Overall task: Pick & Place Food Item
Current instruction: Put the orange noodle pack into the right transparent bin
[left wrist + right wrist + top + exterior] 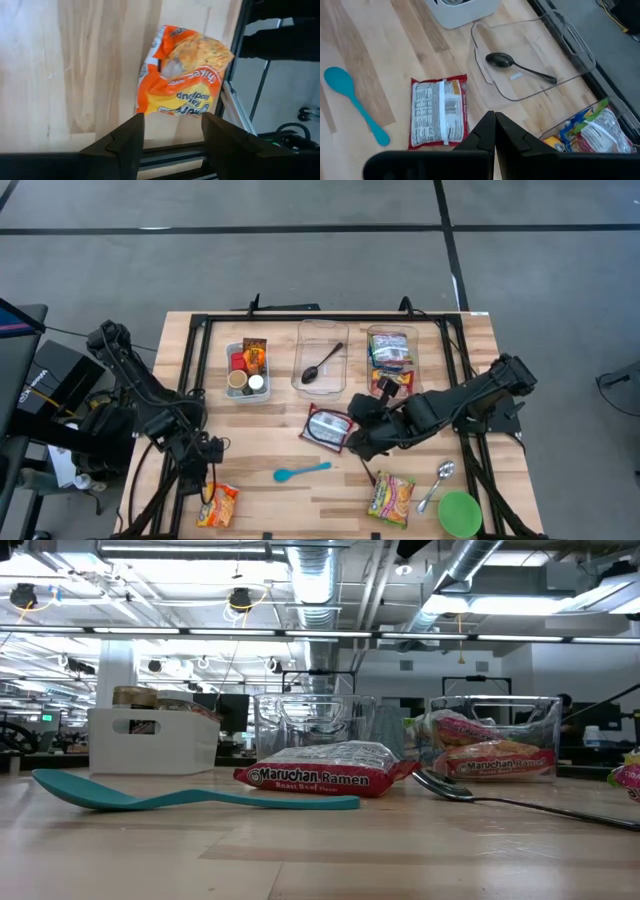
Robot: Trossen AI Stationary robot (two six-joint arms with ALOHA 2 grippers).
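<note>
An orange ramen packet [217, 506] lies flat on the table's near left corner; it also shows in the left wrist view [182, 75]. My left gripper [207, 483] is open just on its far side, with the packet ahead of the fingertips [172, 135], not between them. A red ramen packet [328, 427] lies flat at mid-table, label side down [440, 112]. My right gripper [355, 432] hovers beside its right edge, shut and empty [494, 125]. A green-and-pink ramen packet [391, 498] lies near the front edge.
A white bin [247, 370] of jars, a clear tray [322, 358] holding a black spoon and a clear tray [392, 355] of packets stand along the far side. A teal spoon [300, 471], a metal spoon [437, 483] and a green bowl [459, 513] lie near the front.
</note>
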